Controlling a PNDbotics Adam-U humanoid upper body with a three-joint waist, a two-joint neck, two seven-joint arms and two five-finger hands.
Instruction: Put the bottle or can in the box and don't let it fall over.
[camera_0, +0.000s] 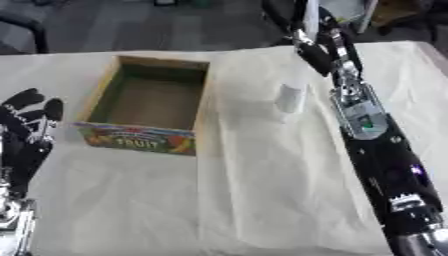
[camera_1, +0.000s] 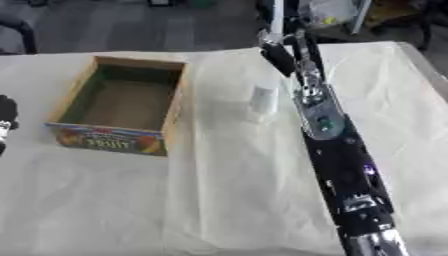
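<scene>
1. Nearest the camera is the right arm's black forearm, which runs up the right side of the table to the right hand (camera_0: 319, 52). That hand is at the upper part of the bottle; its fingers look fairly straight and hold nothing, though the blur leaves how far they are spread unclear.
2. Standing upright on the white cloth (camera_0: 262, 200), the bottle (camera_0: 290, 98) is a small pale, see-through thing, to the right of the box and apart from it. The hand's fingers meet its upper part in both views.
3. By its look I judge it light plastic, thin-walled and likely to dent if squeezed, with a smooth, rather slippery side. Narrow and tall, it would tip at a nudge near the top. A hold round the middle of the body, thumb on one side and fingers on the other, seems the safest.
4. Left of the bottle sits the box (camera_0: 103, 92), an open cardboard tray with a green inner wall, nothing in it and "FRUIT" printed on its near face.
5. Farther out, the left hand (camera_0: 26, 117) rests idle at the left edge, fingers up and relaxed, holding nothing.
6. Wrinkles in the cloth between bottle and box suggest lifting it across rather than sliding.
</scene>
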